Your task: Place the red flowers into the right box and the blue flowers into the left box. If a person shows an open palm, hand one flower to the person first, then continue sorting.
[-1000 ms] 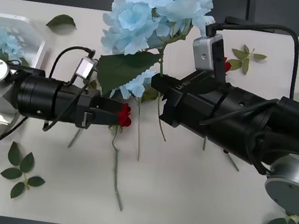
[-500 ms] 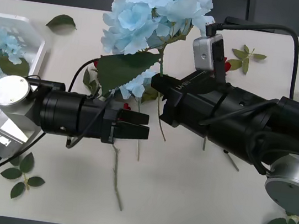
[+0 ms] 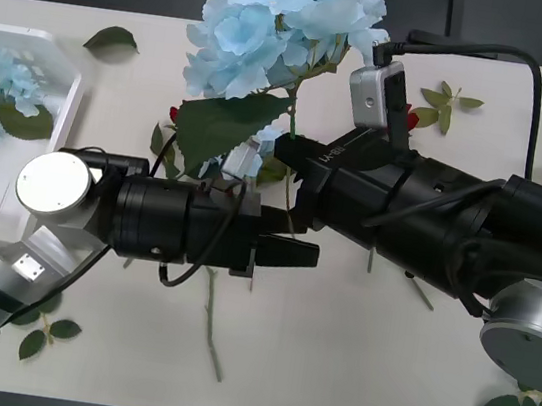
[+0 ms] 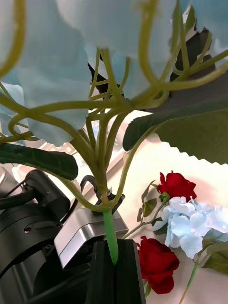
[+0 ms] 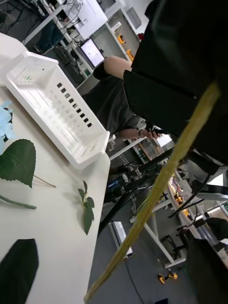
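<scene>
Two arms meet mid-tabletop (image 3: pixel 350 356) out front: left end effector (image 3: pixel 296 254) wide open, empty, just under the big blue flower (image 3: pixel 276 22) that the right arm lifts. Right wrist cam: right end effector (image 4: pixel 113 266) pinching that stem, red roses (image 4: pixel 156 268) lying beyond. Left wrist cam: white box (image 5: pixel 57 114) far off.
</scene>
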{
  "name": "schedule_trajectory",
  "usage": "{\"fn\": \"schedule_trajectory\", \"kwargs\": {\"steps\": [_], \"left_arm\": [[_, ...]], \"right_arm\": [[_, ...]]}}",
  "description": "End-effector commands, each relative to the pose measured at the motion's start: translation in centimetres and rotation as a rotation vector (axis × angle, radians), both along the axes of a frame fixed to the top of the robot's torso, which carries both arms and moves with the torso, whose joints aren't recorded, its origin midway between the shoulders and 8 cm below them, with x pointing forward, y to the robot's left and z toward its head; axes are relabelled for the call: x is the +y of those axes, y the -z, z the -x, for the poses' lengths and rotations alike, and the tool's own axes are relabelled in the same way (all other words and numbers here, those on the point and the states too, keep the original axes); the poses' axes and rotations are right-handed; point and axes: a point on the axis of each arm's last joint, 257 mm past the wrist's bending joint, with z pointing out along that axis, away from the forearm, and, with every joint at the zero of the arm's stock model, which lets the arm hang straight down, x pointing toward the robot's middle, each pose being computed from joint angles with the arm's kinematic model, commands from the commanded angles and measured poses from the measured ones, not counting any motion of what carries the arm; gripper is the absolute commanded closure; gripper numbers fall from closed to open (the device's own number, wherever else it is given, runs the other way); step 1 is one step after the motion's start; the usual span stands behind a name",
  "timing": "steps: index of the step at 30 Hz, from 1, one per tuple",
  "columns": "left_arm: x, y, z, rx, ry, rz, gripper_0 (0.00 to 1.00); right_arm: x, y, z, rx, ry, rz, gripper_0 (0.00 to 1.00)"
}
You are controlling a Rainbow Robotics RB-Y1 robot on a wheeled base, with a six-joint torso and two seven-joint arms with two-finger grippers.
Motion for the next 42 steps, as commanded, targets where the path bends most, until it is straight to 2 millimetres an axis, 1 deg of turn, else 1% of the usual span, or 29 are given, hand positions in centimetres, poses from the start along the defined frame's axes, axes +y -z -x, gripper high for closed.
{"fn": "schedule_trajectory", "kwargs": {"steps": [1,2,3,4,5,27,28,29,30,31,33,42], "left_arm": [[-1.02,-1.99,0.31,-0.026,0.003,0.042,0.53],[-1.11,-1.97,0.27,-0.029,0.002,0.041,0.68],[-1.32,-1.96,0.35,-0.029,0.004,0.042,0.80],[-1.37,-1.92,0.39,-0.028,0.005,0.040,0.87],[-1.52,-1.97,0.40,-0.025,0.004,0.044,0.99],[-1.45,-1.93,0.28,-0.012,0.002,0.041,1.00],[-1.44,-1.93,0.33,-0.012,0.002,0.042,1.00],[-1.46,-2.01,0.32,-0.013,0.003,0.043,1.00],[-1.42,-1.97,0.31,-0.013,0.002,0.042,1.00],[-1.40,-1.91,0.36,-0.010,0.003,0.041,1.00],[-1.36,-1.89,0.31,-0.010,0.001,0.040,1.00],[-1.13,-1.89,0.21,-0.008,-0.002,0.040,1.00]], "right_arm": [[0.47,-1.48,0.67,-0.018,-0.017,-0.025,1.00],[0.47,-1.48,0.67,-0.018,-0.017,-0.025,1.00],[0.47,-1.48,0.67,-0.018,-0.017,-0.025,1.00],[0.47,-1.48,0.67,-0.018,-0.017,-0.025,1.00],[0.47,-1.48,0.67,-0.018,-0.017,-0.025,1.00],[0.47,-1.48,0.67,-0.018,-0.017,-0.025,1.00],[0.47,-1.48,0.67,-0.018,-0.017,-0.025,0.81],[0.47,-1.48,0.67,-0.018,-0.017,-0.025,0.44],[0.47,-1.48,0.67,-0.018,-0.017,-0.025,0.25],[0.47,-1.48,0.67,-0.018,-0.017,-0.025,0.11],[0.47,-1.48,0.67,-0.018,-0.017,-0.025,0.00],[0.47,-1.48,0.67,-0.018,-0.017,-0.025,0.00]]}}
